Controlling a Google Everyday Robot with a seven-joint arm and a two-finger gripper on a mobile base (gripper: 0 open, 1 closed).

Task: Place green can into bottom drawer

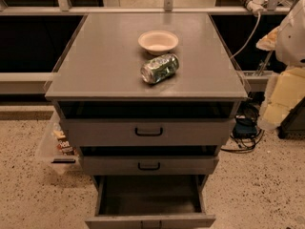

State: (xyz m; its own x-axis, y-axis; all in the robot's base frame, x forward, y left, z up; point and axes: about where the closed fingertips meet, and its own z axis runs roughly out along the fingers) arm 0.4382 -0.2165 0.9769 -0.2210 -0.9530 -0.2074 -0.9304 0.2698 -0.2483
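We list a grey cabinet (95,66) with two upper drawers (95,132) and, lowest, the bottom drawer (147,197), pulled out and dark inside. At the right edge, beside the cabinet, hangs the pale gripper (282,97); we cannot tell its state. On top are a cream bowl (158,42) and, just in front of it, the green can (159,68) on its side.

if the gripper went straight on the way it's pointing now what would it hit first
The gripper hangs right of the cabinet, apparently pointing down and slightly left. Going straight on, it would probably meet the cables on the floor first, not the green can; depth is unclear.
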